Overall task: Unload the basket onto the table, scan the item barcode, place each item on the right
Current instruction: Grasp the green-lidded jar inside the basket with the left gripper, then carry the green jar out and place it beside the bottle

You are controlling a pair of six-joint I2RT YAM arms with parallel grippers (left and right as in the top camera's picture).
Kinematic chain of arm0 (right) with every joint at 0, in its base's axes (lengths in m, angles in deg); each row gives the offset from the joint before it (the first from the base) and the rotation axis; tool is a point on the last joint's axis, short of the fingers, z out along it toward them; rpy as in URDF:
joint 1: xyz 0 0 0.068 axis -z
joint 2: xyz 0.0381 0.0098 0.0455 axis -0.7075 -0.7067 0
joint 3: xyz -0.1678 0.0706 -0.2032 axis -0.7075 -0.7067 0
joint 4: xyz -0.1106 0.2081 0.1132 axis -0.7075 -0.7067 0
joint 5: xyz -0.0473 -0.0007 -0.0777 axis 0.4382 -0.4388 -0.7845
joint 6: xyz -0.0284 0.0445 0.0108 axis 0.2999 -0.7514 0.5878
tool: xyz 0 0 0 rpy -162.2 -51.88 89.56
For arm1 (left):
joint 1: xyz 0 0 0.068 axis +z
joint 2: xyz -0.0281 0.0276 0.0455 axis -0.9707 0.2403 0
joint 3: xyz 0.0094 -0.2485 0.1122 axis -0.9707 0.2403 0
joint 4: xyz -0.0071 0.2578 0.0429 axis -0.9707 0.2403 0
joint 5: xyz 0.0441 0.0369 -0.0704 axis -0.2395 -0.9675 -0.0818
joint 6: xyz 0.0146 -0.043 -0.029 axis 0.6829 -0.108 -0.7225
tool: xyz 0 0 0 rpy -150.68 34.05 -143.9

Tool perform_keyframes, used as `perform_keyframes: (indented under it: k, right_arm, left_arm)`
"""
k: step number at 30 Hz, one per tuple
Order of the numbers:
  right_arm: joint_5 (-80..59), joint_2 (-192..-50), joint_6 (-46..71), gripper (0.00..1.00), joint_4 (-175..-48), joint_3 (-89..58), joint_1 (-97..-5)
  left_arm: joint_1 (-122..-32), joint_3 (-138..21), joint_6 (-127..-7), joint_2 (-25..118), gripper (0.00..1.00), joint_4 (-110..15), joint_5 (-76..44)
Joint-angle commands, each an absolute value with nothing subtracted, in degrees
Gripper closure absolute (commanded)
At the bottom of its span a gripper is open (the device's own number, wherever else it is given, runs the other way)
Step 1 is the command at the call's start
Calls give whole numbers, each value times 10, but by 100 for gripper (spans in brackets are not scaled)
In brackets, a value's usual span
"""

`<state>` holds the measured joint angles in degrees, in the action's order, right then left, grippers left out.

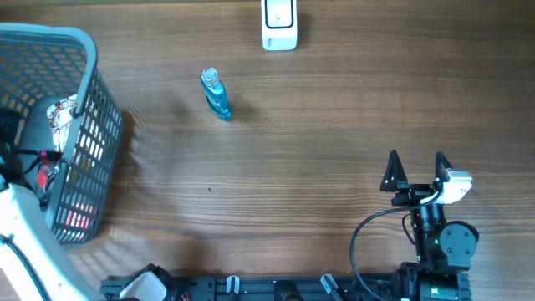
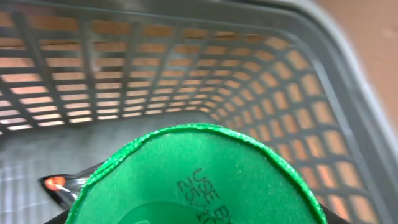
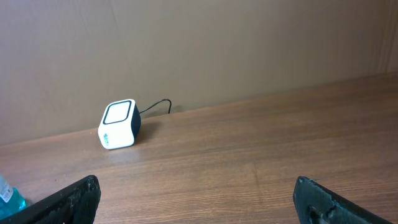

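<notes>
Overhead. Grey mesh basket (image 1: pixel 88 125) at the left edge of the wooden table (image 1: pixel 318 150), with packets inside, one in a pale printed wrapper (image 1: pixel 63 113). White left arm (image 1: pixel 15 230) from the lower left corner towards the basket. Left gripper (image 1: pixel 32 165) held higher than the basket, its fingers out of the frame. Small blue bottle (image 1: pixel 216 94) with a clear cap on the bare wood, well apart from the basket; standing or lying, cannot tell from above. White barcode scanner (image 1: pixel 279 25) at the far edge, right of the bottle, near it but not touching. Right gripper (image 1: pixel 416 170) low on the right over bare wood, black fingers spread wide with nothing between them, well apart from bottle and scanner.

Left wrist. Round green lid (image 2: pixel 199 180) with a crimped rim very close to the lens, filling the lower half, stamped "USE B…" above some digits. The basket's grey mesh walls curving behind it. No fingers to be made out here, so clamped on the green-lidded item or apart: cannot tell. Dark shape with an orange-red spot (image 2: pixel 55 183) at the lower left, not identifiable.

Right wrist. Scanner on the table by a plain brown wall, black cable (image 3: pixel 155 106) trailing from its back. Black fingertips (image 3: pixel 71 199) in the two bottom corners, far apart, empty wood between. Sliver of the blue bottle at the bottom left edge.
</notes>
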<state>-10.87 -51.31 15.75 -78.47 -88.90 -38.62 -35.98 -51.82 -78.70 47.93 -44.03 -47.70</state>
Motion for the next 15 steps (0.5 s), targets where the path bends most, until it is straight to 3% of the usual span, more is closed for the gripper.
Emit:
perform_keyframes:
  k: [1,9,15]
  right_arm:
    - [-102,-510,161,0,-782,-890,-389]
    - [-102,-510,160,0,-782,-890,-389]
    - [-102,-510,161,0,-782,-890,-389]
  left_arm:
    - [-362,-519,-791,450,35,-456,-385]
    - [-376,-519,-793,440,34,-502,-175]
    - [-511,-519,-796,439,34,-545,-163]
